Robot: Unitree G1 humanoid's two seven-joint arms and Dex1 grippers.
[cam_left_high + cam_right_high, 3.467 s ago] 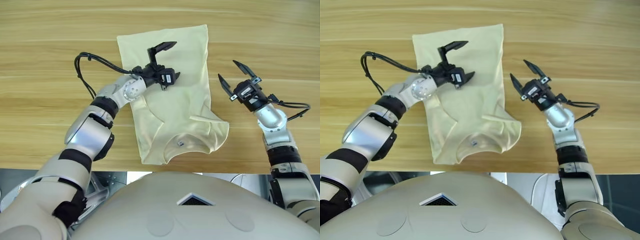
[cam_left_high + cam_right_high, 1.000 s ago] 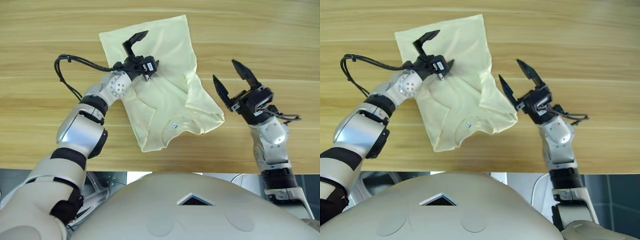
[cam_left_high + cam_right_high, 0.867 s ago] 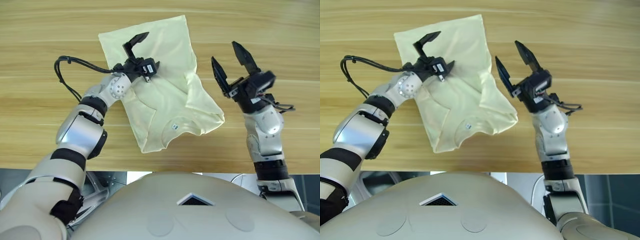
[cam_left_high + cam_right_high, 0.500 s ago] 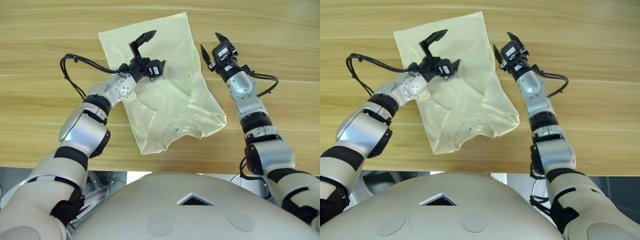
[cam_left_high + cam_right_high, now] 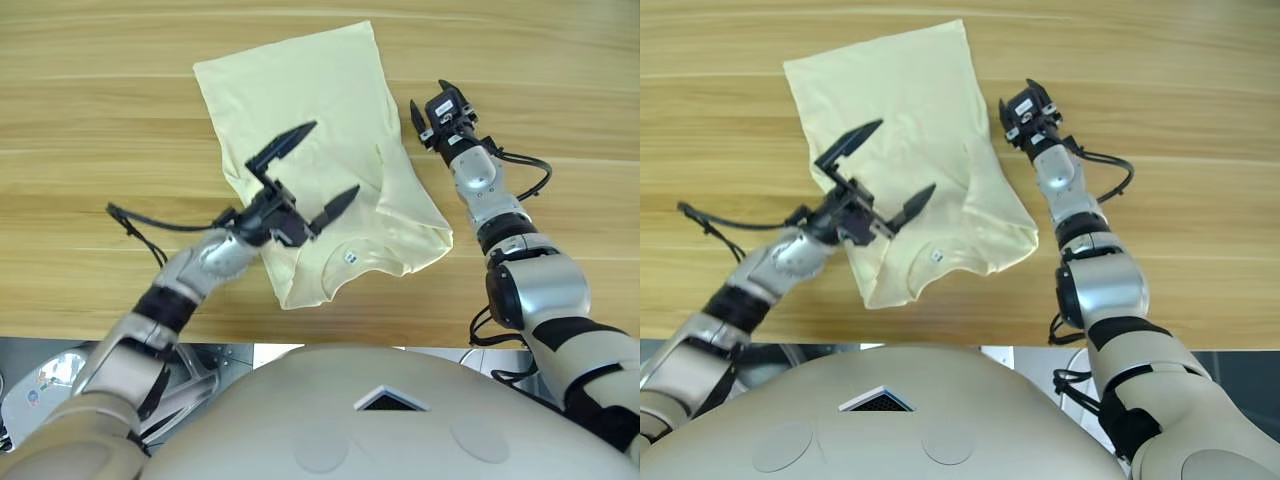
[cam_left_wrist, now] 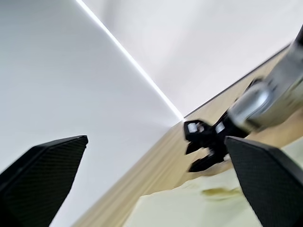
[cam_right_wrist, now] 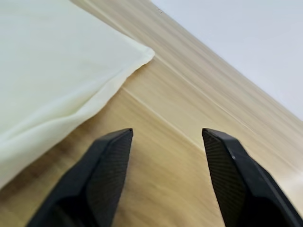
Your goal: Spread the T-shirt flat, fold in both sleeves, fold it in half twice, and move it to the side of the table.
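T-shirt [image 5: 300,80] lies on table [image 5: 560,60], sleeves folded in. Long axis runs away from robot: collar [image 5: 350,262] near, hem far.
Right gripper [image 5: 428,97] sits over bare wood just beside shirt's right edge, jaws parted, empty; hem corner [image 7: 144,54] lies ahead of it.
Left gripper [image 5: 331,158] hangs above shirt's near-left part, wide open, empty.
Right arm judged nearer hem.

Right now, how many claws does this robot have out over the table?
2. The left claw hangs open above the T-shirt's near half. The right claw is open over the wooden table, just beside the shirt's right edge.
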